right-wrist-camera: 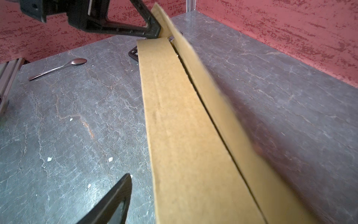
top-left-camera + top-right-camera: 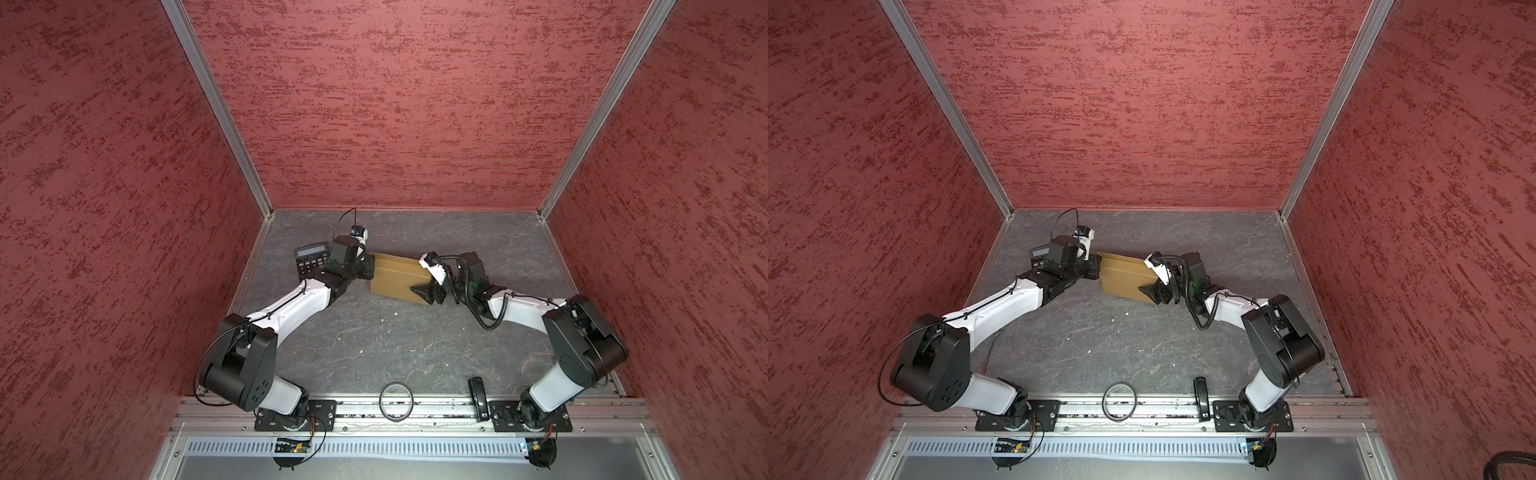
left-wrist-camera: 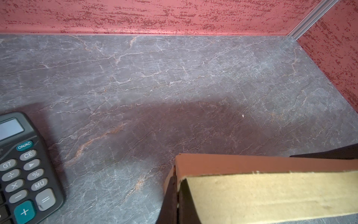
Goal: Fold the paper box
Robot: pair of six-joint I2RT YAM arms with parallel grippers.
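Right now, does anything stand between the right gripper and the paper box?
Nothing visible does. The right gripper is open at the right end of the paper box, one finger just clear of its edge. The calculator lies past the opposite end, beside the left gripper, which is shut on that end.

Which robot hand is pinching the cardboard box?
The left gripper, shut on an edge of the paper box near the calculator. The right gripper stands open.

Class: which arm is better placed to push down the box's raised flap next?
Probably right: the right gripper is open at one end of the box, while the left gripper is shut on its opposite edge.
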